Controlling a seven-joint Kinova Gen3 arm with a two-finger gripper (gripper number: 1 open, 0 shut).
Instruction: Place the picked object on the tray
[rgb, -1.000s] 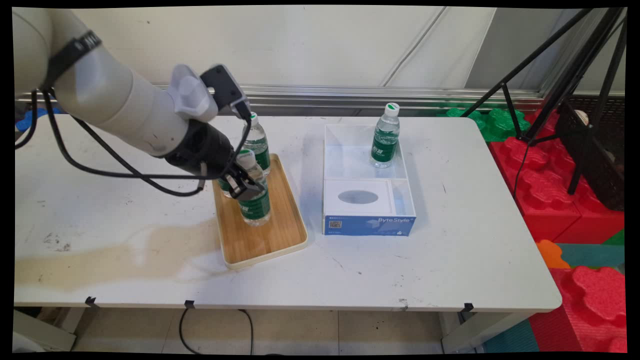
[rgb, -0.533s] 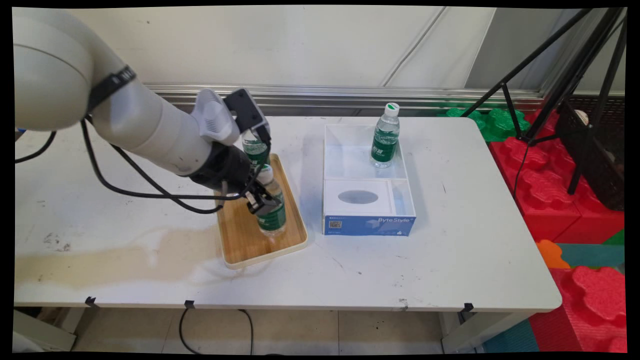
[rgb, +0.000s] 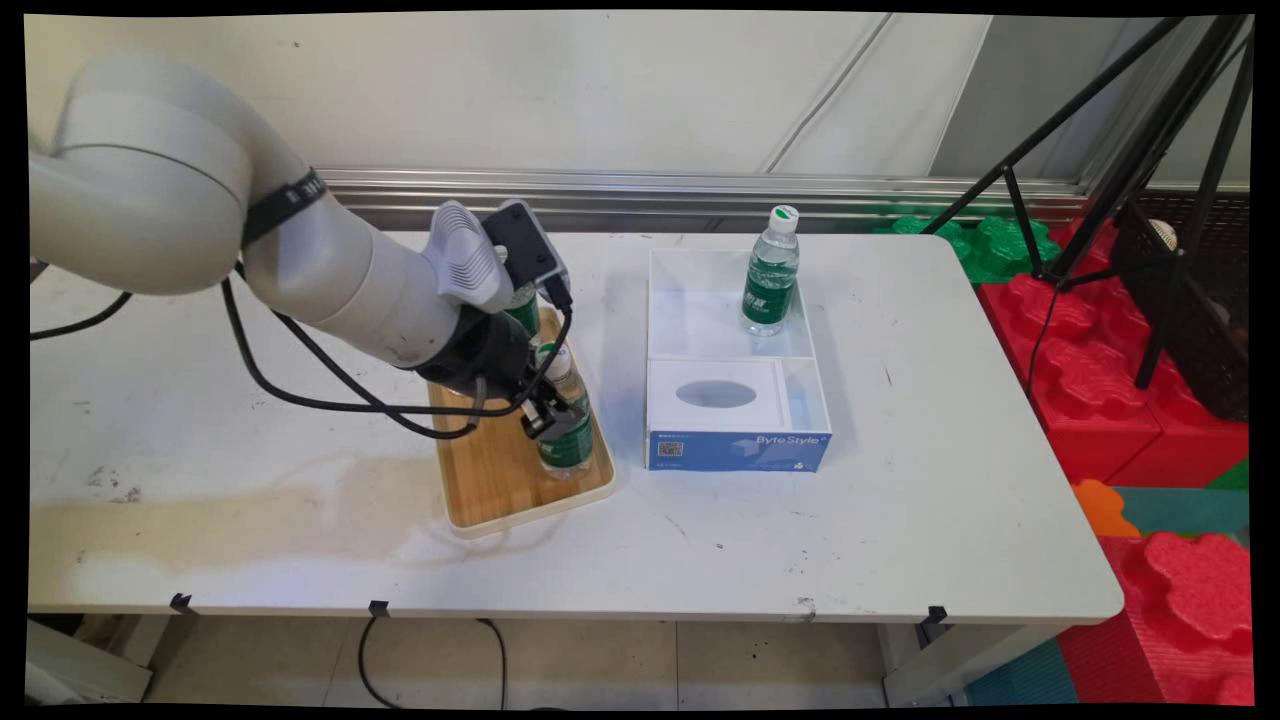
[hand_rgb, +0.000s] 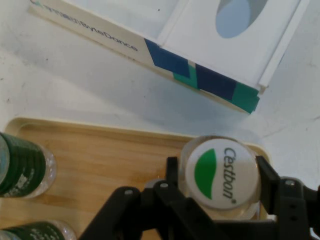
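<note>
Gripper: my black two-finger gripper (rgb: 556, 418) is clenched on a clear green-labelled water bottle (rgb: 566, 424).
Bottle: in the front right part of the wooden tray (rgb: 495, 480).
Progress: one matching bottle (rgb: 770, 270) stands in the white tissue-box organiser (rgb: 737, 405); two (hand_rgb: 22, 170) remain on the tray.
Surface: stained white table (rgb: 250, 510); red foam blocks (rgb: 1100, 380) at right.

Clear bin (rgb: 800, 345), tissue box (rgb: 735, 448), tripod (rgb: 1150, 140)

White, rounded arm (rgb: 300, 260) banded by a black strap (rgb: 285, 195); black cables (rgb: 330, 375) are looped beneath; black wrist and two-finger gripper (rgb: 556, 412), ribbed white housing.
</note>
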